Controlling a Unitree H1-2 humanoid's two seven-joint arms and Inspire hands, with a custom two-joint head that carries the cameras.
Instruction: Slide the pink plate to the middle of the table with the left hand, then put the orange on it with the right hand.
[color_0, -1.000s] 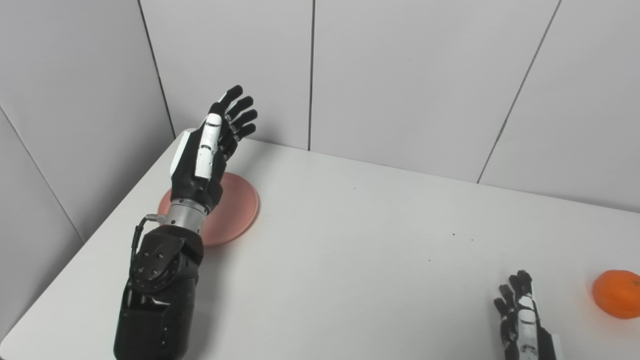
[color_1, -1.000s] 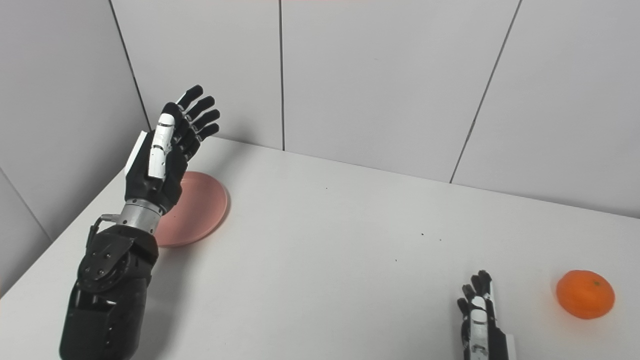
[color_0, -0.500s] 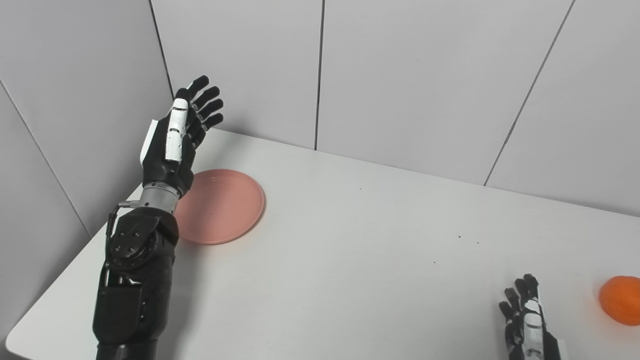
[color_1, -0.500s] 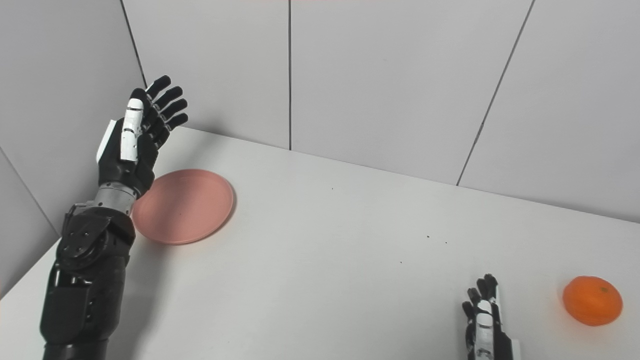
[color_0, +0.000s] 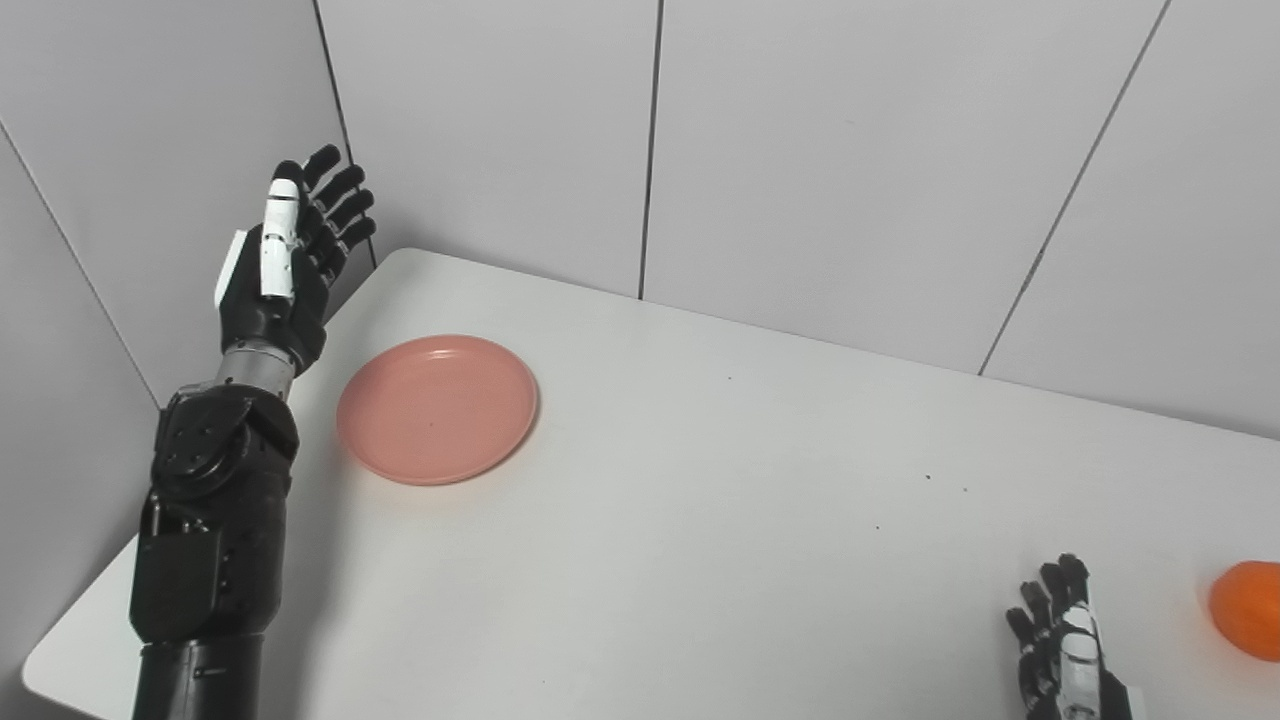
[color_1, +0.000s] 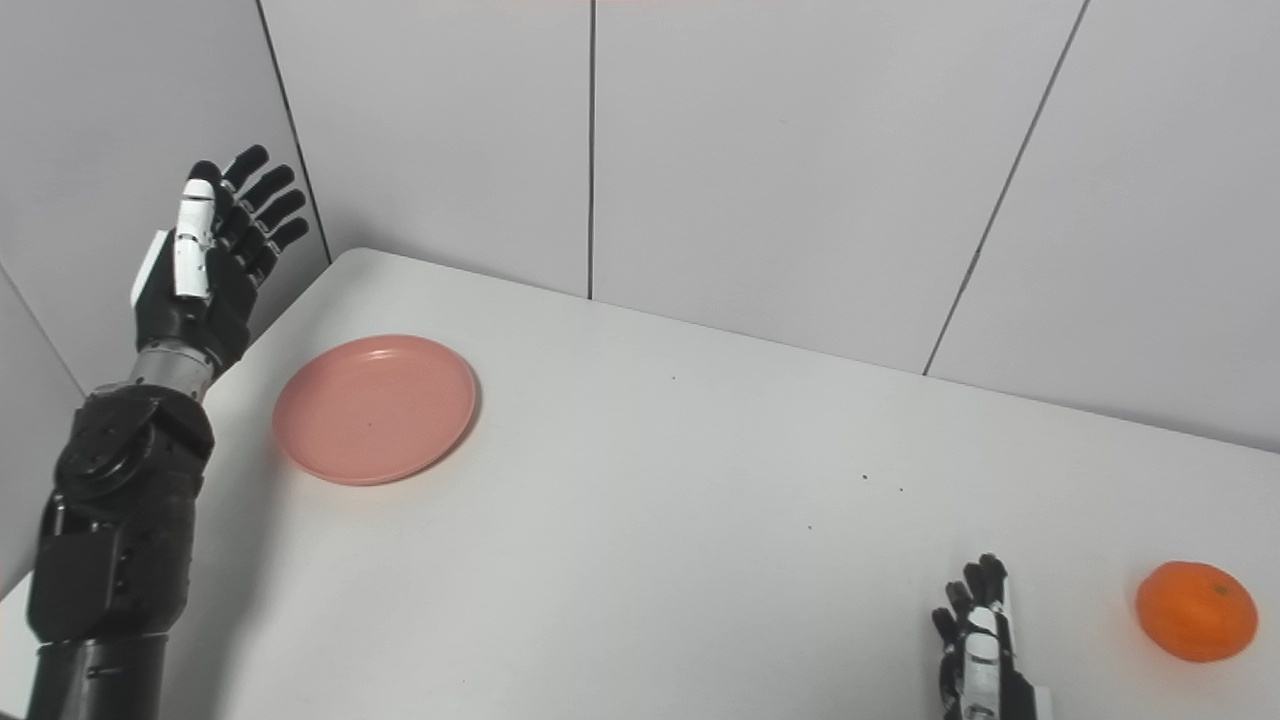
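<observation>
Waiting untouched at far left: pink plate (color_1: 375, 408); orange (color_1: 1196, 611) off it; left hand (color_1: 205, 270) raised, fingers spread, right hand (color_1: 978, 640) fingers spread, empty

Black left hand (color_0: 275, 285), white thumb panel, silver wrist ring, screwed black forearm.

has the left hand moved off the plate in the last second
Yes. The left hand was in front of the pink plate a second ago; now it is raised, open, left of the plate beyond the table edge, with the whole plate showing.
</observation>
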